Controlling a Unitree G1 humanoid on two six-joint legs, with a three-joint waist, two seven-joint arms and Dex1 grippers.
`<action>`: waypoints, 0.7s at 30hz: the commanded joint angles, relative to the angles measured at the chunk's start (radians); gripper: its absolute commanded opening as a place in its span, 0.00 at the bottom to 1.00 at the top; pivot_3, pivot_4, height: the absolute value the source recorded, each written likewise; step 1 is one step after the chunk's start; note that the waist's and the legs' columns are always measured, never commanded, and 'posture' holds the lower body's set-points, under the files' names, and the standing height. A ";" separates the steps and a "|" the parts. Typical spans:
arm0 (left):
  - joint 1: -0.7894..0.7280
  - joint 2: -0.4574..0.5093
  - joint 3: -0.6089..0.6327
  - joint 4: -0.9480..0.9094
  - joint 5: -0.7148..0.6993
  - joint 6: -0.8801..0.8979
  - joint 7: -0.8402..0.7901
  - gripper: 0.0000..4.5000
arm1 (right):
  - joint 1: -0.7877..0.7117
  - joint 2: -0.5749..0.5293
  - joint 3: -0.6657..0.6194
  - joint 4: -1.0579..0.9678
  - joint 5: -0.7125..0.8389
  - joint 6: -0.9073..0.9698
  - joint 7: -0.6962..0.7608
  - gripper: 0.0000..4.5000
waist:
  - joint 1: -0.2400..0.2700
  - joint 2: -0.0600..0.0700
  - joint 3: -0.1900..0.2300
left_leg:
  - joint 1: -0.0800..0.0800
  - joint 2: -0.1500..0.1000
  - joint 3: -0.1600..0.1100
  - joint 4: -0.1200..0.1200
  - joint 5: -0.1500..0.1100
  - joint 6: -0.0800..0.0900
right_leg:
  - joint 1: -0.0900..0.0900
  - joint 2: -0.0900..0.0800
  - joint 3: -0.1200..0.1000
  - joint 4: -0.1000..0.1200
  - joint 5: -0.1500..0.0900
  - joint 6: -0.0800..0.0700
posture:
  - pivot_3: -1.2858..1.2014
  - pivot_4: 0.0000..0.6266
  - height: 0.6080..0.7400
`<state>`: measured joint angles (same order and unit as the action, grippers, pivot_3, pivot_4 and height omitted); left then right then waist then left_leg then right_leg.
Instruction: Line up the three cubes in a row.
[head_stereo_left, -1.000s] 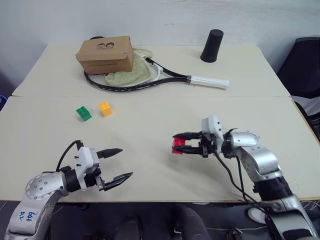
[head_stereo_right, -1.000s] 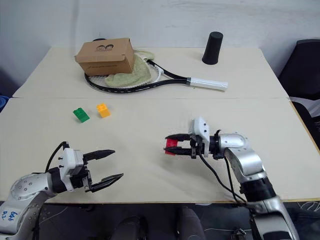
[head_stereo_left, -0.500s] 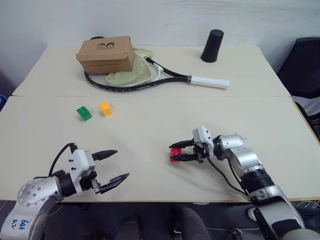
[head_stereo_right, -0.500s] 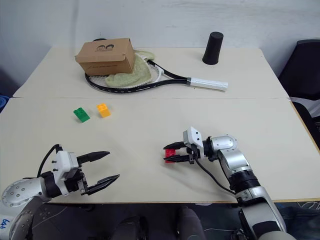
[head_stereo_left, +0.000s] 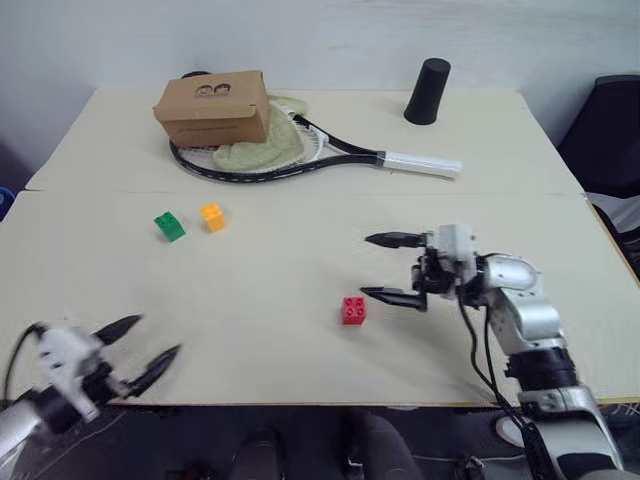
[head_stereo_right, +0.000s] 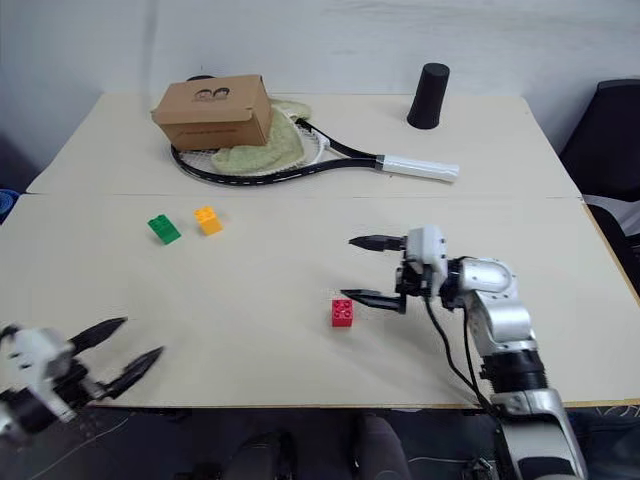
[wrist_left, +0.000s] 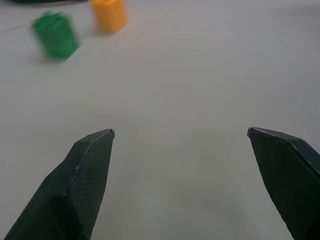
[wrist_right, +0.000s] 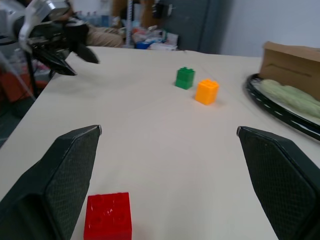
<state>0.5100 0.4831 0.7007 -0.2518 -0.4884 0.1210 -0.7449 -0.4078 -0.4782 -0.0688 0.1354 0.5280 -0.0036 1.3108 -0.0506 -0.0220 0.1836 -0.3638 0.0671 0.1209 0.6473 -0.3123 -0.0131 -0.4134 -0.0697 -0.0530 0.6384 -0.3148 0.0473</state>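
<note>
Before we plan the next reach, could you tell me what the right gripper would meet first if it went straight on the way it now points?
Probably nothing soon: the open right gripper points across bare table, above the red cube; the left gripper lies far ahead.

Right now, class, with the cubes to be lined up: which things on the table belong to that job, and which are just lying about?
Belong to the job: red cube; green cube; orange-yellow cube.

Just lying about: cardboard box; racket; green cloth; black cup.
</note>
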 joint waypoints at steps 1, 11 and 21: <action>0.046 -0.047 0.122 0.032 -0.040 -0.053 0.055 1.00 | 0.082 0.006 -0.122 -0.048 0.090 -0.066 -0.003 0.99 | 0.003 0.000 0.000 | -0.001 0.000 0.000 0.000 0.000 0.000 | 0.000 0.000 0.000 -0.001 0.000 0.000 | 0.52 0.24 1.00; -0.193 0.075 0.052 0.101 -0.117 0.041 0.066 1.00 | 0.250 -0.028 -0.144 -0.095 0.091 -0.073 0.012 0.99 | 0.025 0.000 0.000 | -0.002 -0.002 -0.001 0.001 0.002 0.000 | 0.000 -0.003 -0.003 -0.001 0.003 0.000 | 0.52 0.24 1.00; -1.025 0.368 -0.327 0.901 0.118 -0.034 -0.164 1.00 | 0.200 -0.010 -0.131 -0.122 0.075 -0.079 -0.050 0.99 | 0.022 -0.001 0.000 | -0.007 -0.002 0.002 0.001 0.006 -0.001 | -0.002 -0.002 -0.011 -0.001 0.005 0.001 | 0.52 0.24 1.00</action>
<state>-0.4596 0.8243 0.4121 0.5414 -0.4240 0.1421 -0.8562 -0.1957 -0.4902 -0.1916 0.0442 0.5932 -0.0696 1.2733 -0.0285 -0.0225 0.1838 -0.3708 0.0657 0.1241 0.6489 -0.3051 -0.0167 -0.4166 -0.0715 -0.0662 0.6373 -0.3099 0.0484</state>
